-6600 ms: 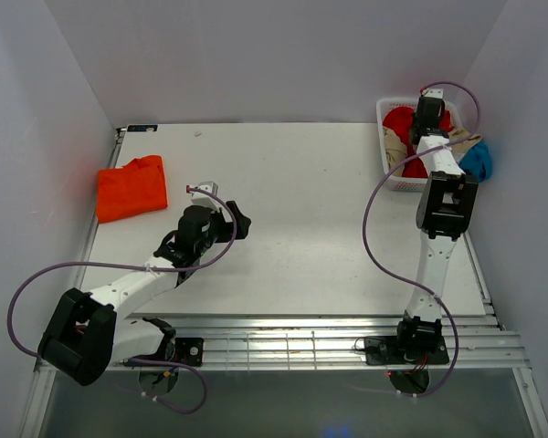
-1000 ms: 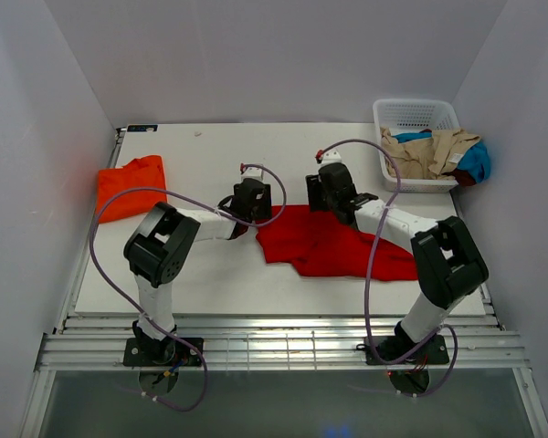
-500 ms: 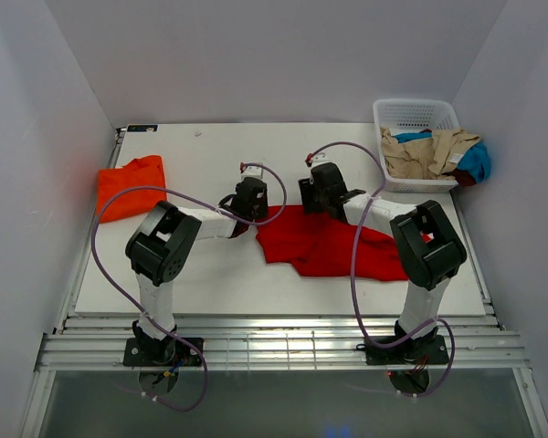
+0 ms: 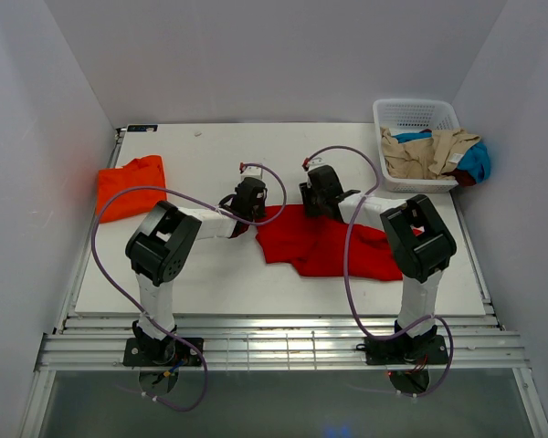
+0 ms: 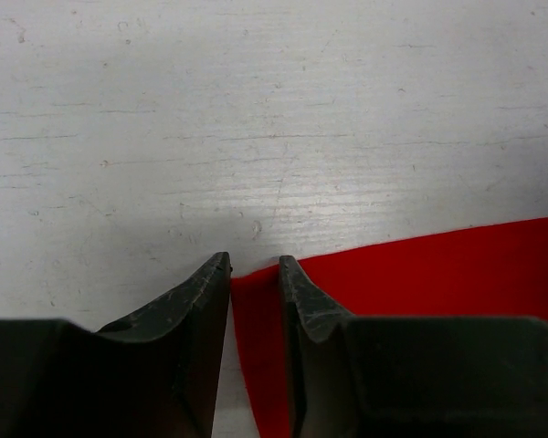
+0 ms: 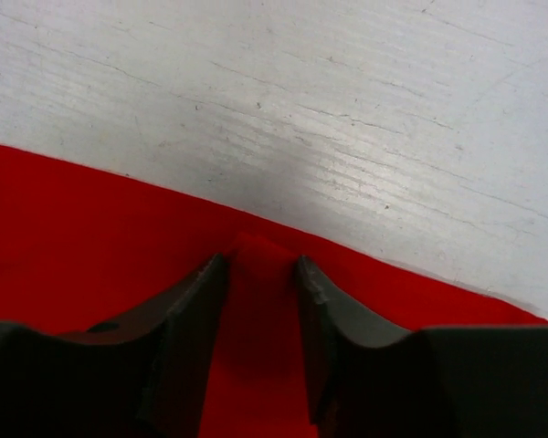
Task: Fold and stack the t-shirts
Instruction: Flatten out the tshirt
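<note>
At mid-desk (image 4: 283,155), my left hand (image 5: 253,261) and right hand (image 6: 261,263) are each closing on the shirt's far edge. Next I'd pull it flat for folding.

A red t-shirt (image 4: 324,242) lies spread out in the middle of the table (image 4: 283,155). An orange t-shirt (image 4: 131,187) sits folded at the left. A tan shirt (image 4: 429,153) and a blue shirt (image 4: 476,161) are heaped in the basket (image 4: 416,103).

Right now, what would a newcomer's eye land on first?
The red t-shirt lies spread at the centre of the table, with the left gripper and right gripper each closing on its far edge. A folded orange t-shirt sits at the left edge; a white basket of clothes stands at the far right corner.
</note>
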